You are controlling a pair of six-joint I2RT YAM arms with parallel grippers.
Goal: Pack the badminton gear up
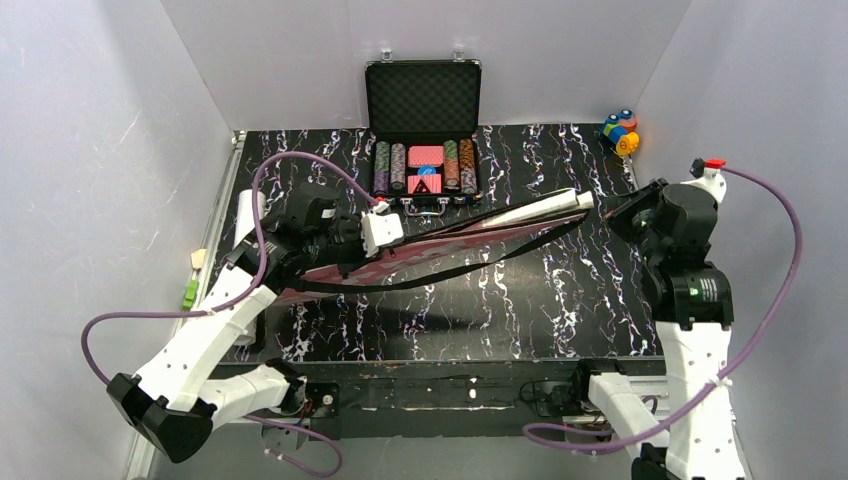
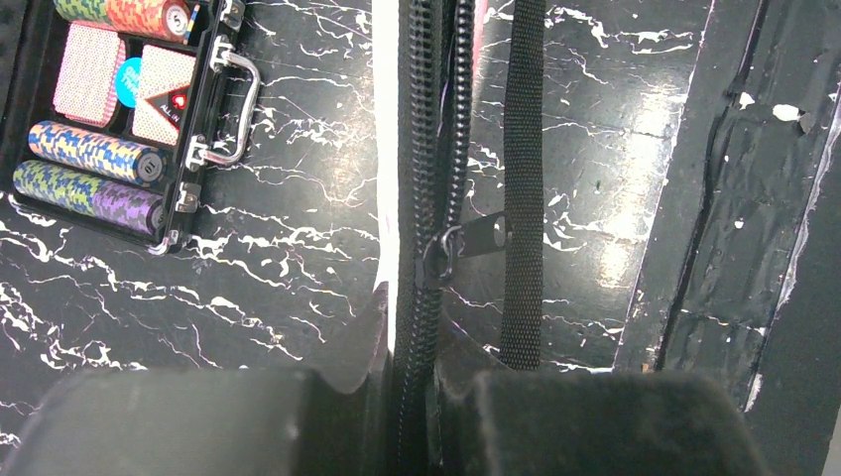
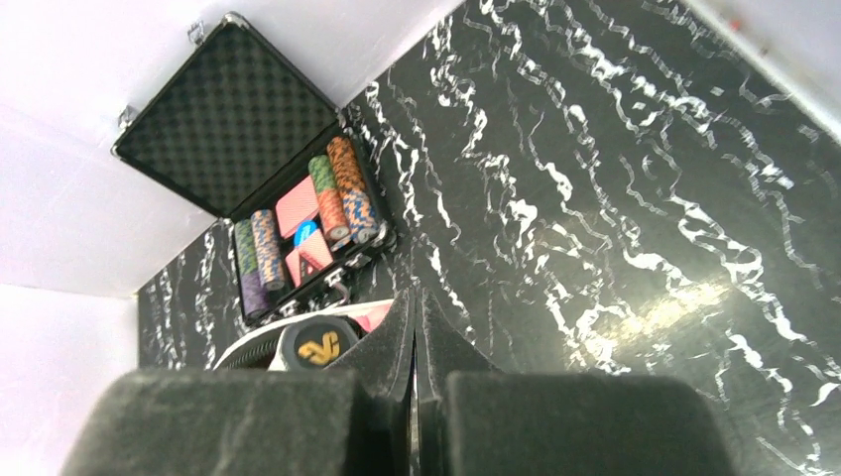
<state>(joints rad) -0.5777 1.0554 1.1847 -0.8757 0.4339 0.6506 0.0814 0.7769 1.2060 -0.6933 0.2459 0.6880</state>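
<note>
The pink racket cover [image 1: 420, 255] is held up slantwise over the black marble table, its right end raised high, with its black strap [image 1: 470, 268] looping below it. A white racket handle [image 1: 545, 207] sticks out of its right end. My left gripper [image 1: 392, 243] is shut on the cover's black zipper edge [image 2: 421, 149]; the zipper pull [image 2: 451, 246] and strap [image 2: 523, 178] hang just beyond my fingers. My right gripper [image 1: 607, 208] sits at the handle's tip, jaws shut with nothing showing between them. In the right wrist view the handle's black butt cap [image 3: 319, 344] lies just left of that gripper [image 3: 417, 317].
An open black case of poker chips [image 1: 423, 150] stands at the back centre, close behind the cover. A small multicoloured toy [image 1: 620, 132] sits in the back right corner. White walls enclose the table on three sides.
</note>
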